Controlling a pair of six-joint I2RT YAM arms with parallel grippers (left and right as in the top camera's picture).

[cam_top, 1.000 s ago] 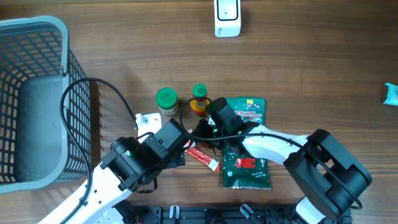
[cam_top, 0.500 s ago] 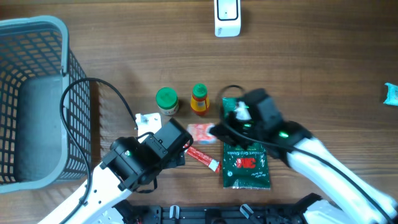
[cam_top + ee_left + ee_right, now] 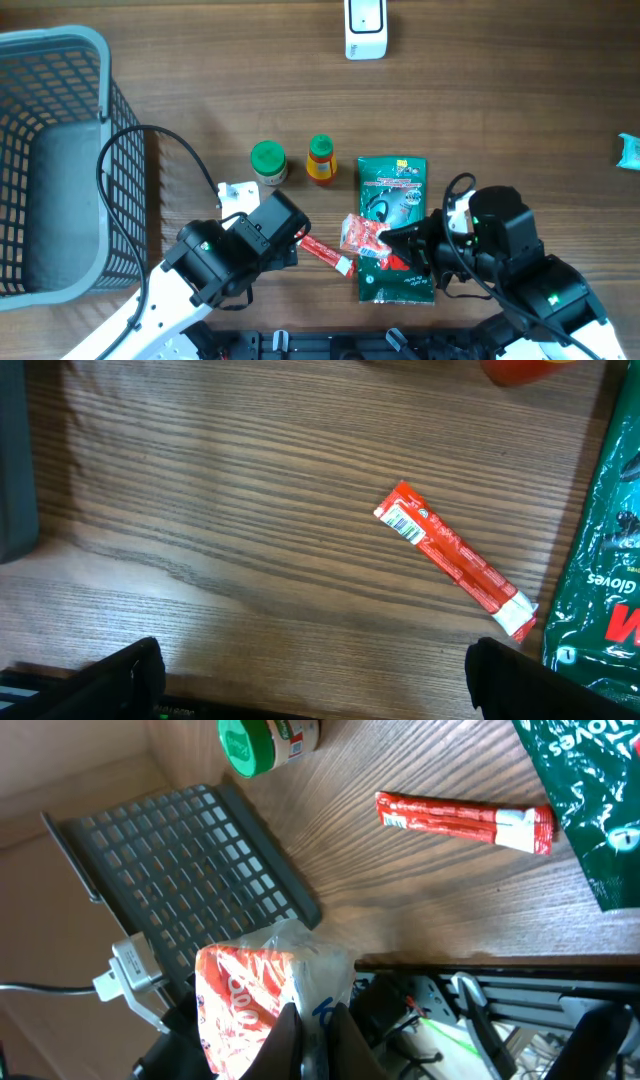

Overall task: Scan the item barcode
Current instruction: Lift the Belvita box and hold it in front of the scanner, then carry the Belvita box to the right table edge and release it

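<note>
While the right gripper [image 3: 385,237] is clamped shut on a crinkly red-and-clear packet [image 3: 360,234], that packet is held off the table just to the right of, and slightly beyond, a red stick sachet [image 3: 325,252], which lies flat and diagonal on the wood. In the right wrist view the packet is seen bunched between the closed fingers [image 3: 285,1040], with the sachet above it in frame. The left gripper [image 3: 312,660] is spread fully open with nothing between its fingers, and it is poised over bare wood on the near left side of the sachet. A barcode [image 3: 405,522] is printed at the sachet's end turned away from the green gloves packet [image 3: 395,278], whose edge sits just beside the sachet's white end. That green packet [image 3: 392,185] lies to the right of the sachet. A green-lidded jar [image 3: 268,162] stands beyond the sachet to its left, and a small orange bottle [image 3: 320,160] stands straight beyond it. The white scanner [image 3: 365,28] is placed far beyond the sachet, and the grey basket [image 3: 60,60] well to its left
</note>
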